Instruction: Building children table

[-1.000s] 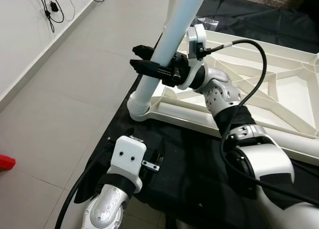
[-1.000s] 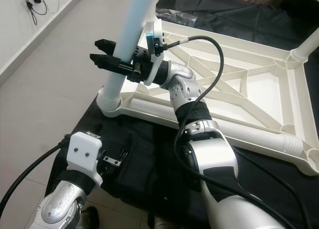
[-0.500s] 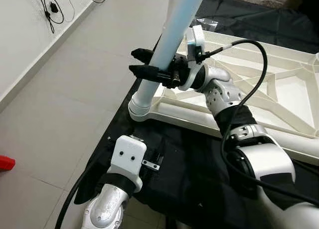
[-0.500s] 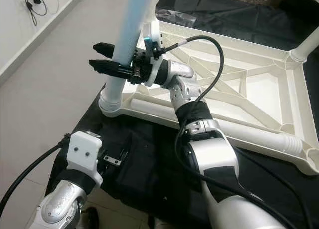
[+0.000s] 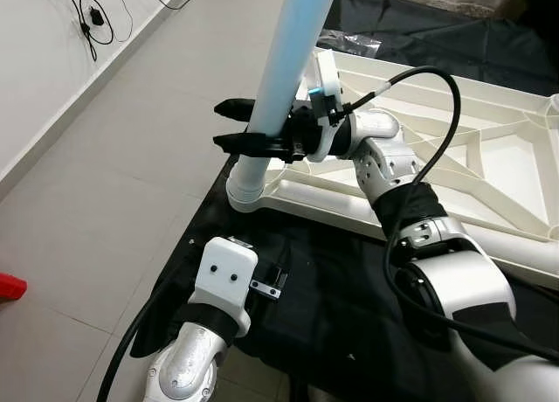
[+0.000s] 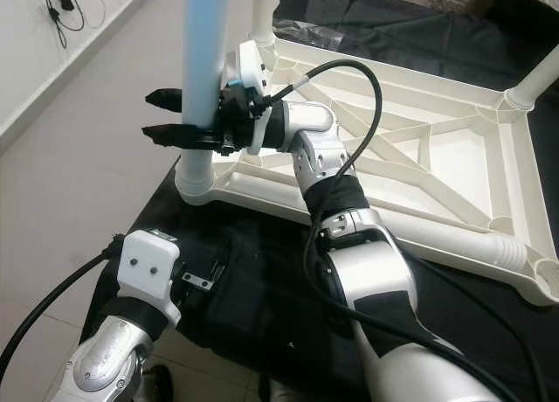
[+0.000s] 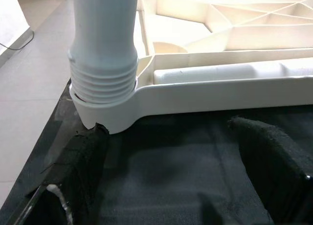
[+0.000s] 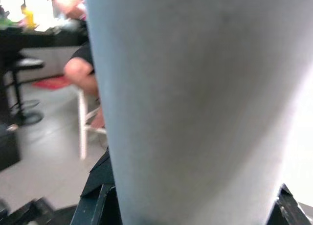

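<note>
The white table top point(image 5: 489, 157) lies upside down on a black cloth point(image 5: 332, 288). A pale leg point(image 5: 288, 61) stands nearly upright in the near left corner socket point(image 5: 247, 188). My right gripper point(image 5: 231, 124) is shut on the leg a little above the socket, its black fingers reaching past it on both sides. In the left wrist view the leg's threaded end point(image 7: 105, 83) sits in the socket point(image 7: 112, 117). My left gripper point(image 7: 176, 186) hovers low over the cloth in front of that corner, open, holding nothing.
The cloth's left edge meets bare tiled floor point(image 5: 105, 183). A red object point(image 5: 10, 286) lies on the floor at far left, and cables point(image 5: 87, 17) run by the wall. Another leg point(image 6: 533, 92) stands at the far right corner. A person point(image 8: 83, 63) sits behind.
The right gripper has swung the leg from a lean to the right to nearly upright and shifted a little left. The left arm has stayed put.
</note>
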Controlling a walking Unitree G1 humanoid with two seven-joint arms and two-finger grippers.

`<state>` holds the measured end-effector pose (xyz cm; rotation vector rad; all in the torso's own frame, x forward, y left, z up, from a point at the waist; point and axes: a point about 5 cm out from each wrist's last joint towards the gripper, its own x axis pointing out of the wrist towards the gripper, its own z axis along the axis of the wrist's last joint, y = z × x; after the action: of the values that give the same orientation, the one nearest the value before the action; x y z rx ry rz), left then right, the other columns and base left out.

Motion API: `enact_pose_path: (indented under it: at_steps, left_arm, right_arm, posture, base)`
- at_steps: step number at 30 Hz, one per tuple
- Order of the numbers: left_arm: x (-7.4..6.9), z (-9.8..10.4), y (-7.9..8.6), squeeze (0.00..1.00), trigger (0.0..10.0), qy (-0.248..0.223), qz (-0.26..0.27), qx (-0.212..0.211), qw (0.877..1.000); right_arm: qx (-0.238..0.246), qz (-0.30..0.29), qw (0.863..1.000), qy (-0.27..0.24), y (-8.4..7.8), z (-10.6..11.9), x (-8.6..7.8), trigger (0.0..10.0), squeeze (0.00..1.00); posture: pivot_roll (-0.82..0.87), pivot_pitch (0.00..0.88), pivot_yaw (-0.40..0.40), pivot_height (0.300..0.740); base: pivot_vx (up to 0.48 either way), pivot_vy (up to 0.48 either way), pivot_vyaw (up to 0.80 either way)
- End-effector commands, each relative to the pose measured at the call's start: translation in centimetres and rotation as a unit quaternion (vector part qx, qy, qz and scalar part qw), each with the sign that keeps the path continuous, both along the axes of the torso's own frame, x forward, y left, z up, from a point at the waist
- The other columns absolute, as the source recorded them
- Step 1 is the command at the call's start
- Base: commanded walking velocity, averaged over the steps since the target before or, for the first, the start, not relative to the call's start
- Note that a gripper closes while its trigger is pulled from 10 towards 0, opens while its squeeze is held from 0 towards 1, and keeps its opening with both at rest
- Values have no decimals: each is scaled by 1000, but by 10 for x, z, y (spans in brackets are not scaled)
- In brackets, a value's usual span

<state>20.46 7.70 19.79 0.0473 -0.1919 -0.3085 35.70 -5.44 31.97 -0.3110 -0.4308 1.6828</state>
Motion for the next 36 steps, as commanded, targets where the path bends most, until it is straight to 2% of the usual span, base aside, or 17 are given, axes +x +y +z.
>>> enact_pose_path:
  at_steps: [1, 9, 13, 21, 25, 36]
  left_arm:
    - [-2, -6, -1, 0, 10000, 9, -1, 9, 1000]
    - [-2, -6, -1, 0, 10000, 9, 0, 8, 1000]
    - [-2, -6, -1, 0, 10000, 9, 2, 9, 1000]
    - [-3, -5, -1, 0, 10000, 8, 3, 8, 1000]
    - [-3, -6, -2, 0, 10000, 8, 3, 8, 1000]
    - [-4, -5, -2, 0, 10000, 7, 4, 9, 1000]
  right_arm:
    - [-100, 17, 993, 66, -1, -43, 2, 10000, 0]
    - [-127, 19, 989, 73, 1, -49, 2, 10000, 0]
    - [-131, 43, 983, 119, 7, -50, 0, 10000, 0]
    - [-127, 62, 977, 161, 9, -47, -3, 10000, 0]
    - [-98, 75, 974, 191, 12, -40, -3, 10000, 0]
    - [-97, 102, 972, 189, 17, -44, -10, 10000, 0]
  posture:
    - [76, 340, -123, 740]
    - [75, 342, -124, 740]
    - [74, 346, -129, 740]
    - [72, 344, -134, 740]
    - [71, 342, -135, 740]
    - [78, 337, -143, 740]
  base:
    - [0, 0, 0]
    - [0, 0, 0]
    - [0, 0, 0]
    - [0, 0, 0]
    - [0, 0, 0]
    - [0, 0, 0]
